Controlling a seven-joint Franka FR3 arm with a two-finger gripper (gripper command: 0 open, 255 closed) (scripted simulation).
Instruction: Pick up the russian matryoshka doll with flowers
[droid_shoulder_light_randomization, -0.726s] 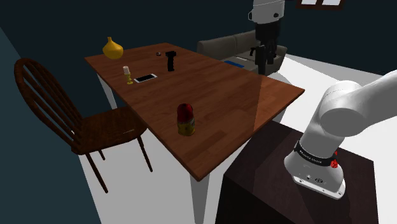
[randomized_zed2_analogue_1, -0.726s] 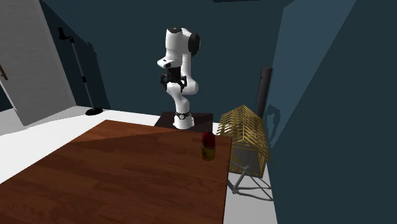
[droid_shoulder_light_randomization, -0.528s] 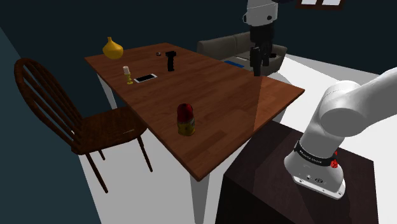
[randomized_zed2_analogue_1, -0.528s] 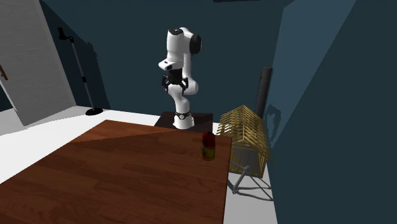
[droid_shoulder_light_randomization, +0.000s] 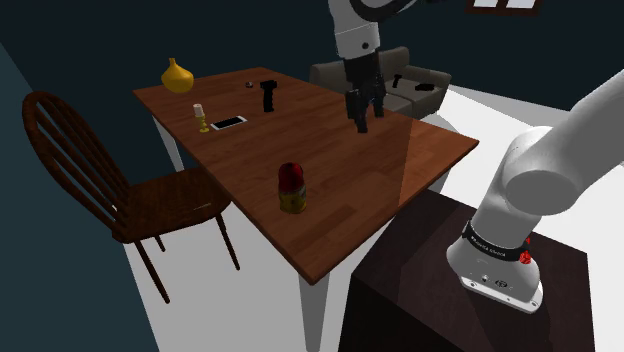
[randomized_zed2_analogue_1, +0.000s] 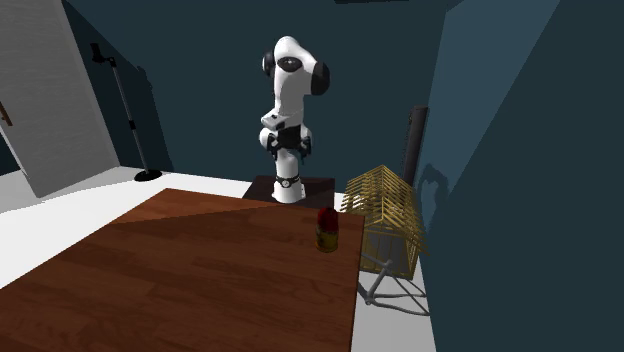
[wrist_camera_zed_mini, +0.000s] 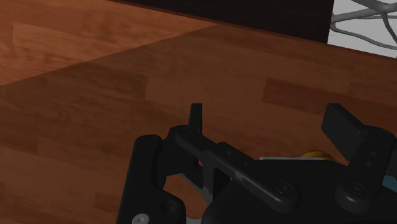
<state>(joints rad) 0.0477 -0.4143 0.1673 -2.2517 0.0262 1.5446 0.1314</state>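
Hovering with the pincer (droid_shoulder_light_randomization: 361, 121) above the wooden surface (droid_shoulder_light_randomization: 340, 175), out by its far side in the shoulder view. Standing wide apart at the fingers (wrist_camera_zed_mini: 196, 118), with nothing but bare boards between them. Well apart from the matryoshka doll (droid_shoulder_light_randomization: 291, 188), upright, red on top and yellowish below, close to the near edge of the surface; in the second exterior view (randomized_zed2_analogue_1: 326, 230), close to the right-hand edge.

Probably the approach, not yet the grasp. Carry the pincer across and centre above the rounded head. Keep the opening wide on the way down. Straddle the body rather than the narrowing top, then close gently: likely smooth, curved and prone to slipping. Avoid any sideways nudge so near the edge. No need to pass near the phone (droid_shoulder_light_randomization: 229, 123) or the yellow gourd-shaped vase (droid_shoulder_light_randomization: 177, 75).
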